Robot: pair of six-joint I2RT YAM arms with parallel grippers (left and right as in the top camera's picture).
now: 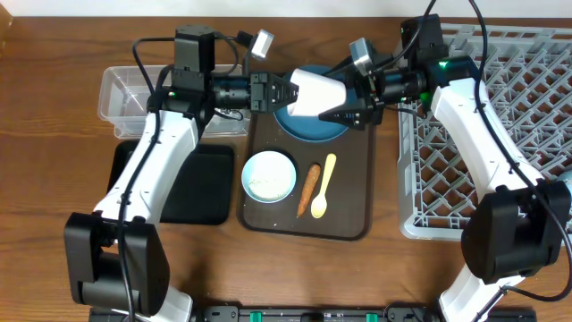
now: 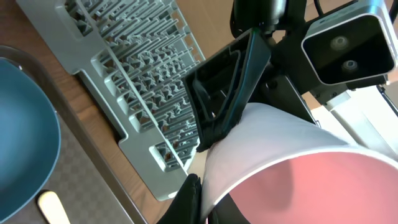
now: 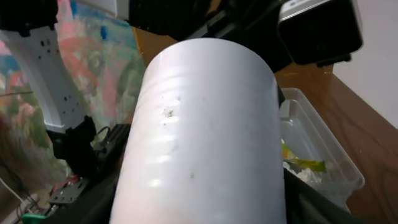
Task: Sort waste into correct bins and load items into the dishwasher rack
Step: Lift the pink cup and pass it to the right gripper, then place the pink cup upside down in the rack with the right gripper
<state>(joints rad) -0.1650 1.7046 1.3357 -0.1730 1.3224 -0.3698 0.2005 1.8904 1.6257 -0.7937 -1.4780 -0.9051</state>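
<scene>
gripping the pink cup [image 1: 317,92] with my right claw [image 1: 347,105]; left claw [image 1: 282,92] at its nine o'clock, hold unclear. a mistimed release could drop it onto the plate [image 1: 304,127].

The overhead camera looks straight down on the wooden table [image 1: 54,107]. Both wrist cameras crowd one white-walled, pink-lined cup [image 2: 280,143] from opposite sides: left facing the light grey plastic lattice rack [image 2: 137,81], right facing the clear plastic rectangular tub [image 3: 336,146].
</scene>
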